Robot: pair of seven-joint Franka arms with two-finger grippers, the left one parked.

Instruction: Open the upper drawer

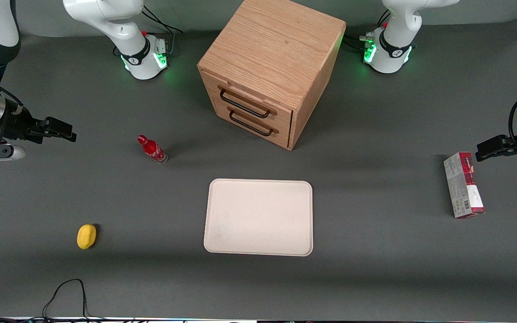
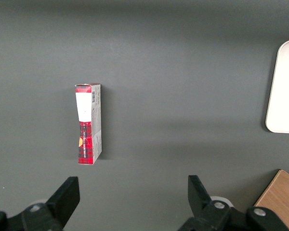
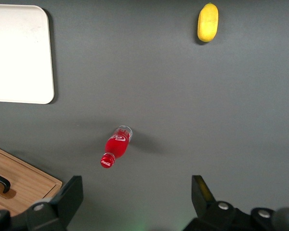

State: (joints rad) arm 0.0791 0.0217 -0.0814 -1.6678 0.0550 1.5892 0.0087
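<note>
gripper (image 1: 71,133): fingers spread wide, holding nothing, touching nothing, hovering at working arm's end of table
upper drawer (image 1: 246,102): closed, in cabinet (image 1: 276,49), well apart from gripper
bottle (image 1: 151,149): between the two

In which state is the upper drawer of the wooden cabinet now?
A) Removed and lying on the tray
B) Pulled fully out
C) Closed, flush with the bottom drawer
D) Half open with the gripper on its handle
C: the upper drawer sits flush above the bottom drawer, and the open gripper hangs toward the working arm's end of the table, away from the cabinet.

Light-oak upper drawer (image 1: 246,99) with black handle, black hand (image 1: 56,129), red bottle (image 1: 152,149), yellow lemon (image 1: 86,236).
</note>
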